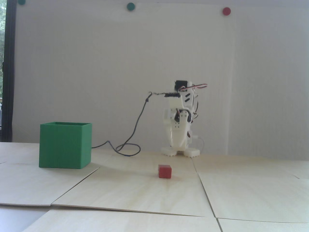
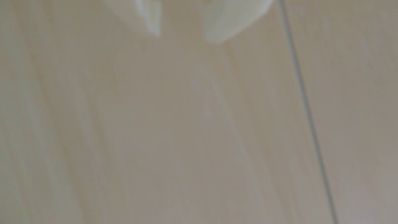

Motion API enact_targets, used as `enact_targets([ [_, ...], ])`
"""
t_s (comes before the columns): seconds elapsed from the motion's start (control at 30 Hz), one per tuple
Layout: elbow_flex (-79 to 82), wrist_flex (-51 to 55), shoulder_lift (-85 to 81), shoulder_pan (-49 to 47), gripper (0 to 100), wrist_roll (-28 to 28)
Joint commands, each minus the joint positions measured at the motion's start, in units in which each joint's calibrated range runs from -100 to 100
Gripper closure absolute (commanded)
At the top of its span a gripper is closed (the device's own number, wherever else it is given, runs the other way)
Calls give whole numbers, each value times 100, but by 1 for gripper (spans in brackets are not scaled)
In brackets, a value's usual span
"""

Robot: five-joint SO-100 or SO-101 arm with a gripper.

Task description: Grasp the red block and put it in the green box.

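Observation:
The red block (image 1: 165,171) is a small matte cube on the wooden table, in front of the arm. The green box (image 1: 65,145) stands open-topped at the left, well apart from the block. The white arm is folded at the back, with my gripper (image 1: 179,144) pointing down at the table behind the block. In the blurred wrist view my gripper (image 2: 184,35) shows at the top edge. Its two white fingertips (image 2: 217,32) stand apart with bare wood between them and hold nothing. Neither block nor box shows in the wrist view.
A dark cable (image 1: 128,147) loops on the table between box and arm. Seams (image 1: 205,191) divide the wooden panels; one seam (image 2: 305,107) runs down the wrist view. Green and red round dots (image 1: 226,11) sit on the white back wall.

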Motion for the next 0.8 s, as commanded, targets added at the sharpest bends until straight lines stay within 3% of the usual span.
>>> enact_targets([
  [0.0, -3324, -133, 2183, -65, 91, -192],
  [0.43, -8107, 997, 5854, -443, 91, -244],
  [0.77, -10059, 1604, 7299, -467, 91, -259],
])
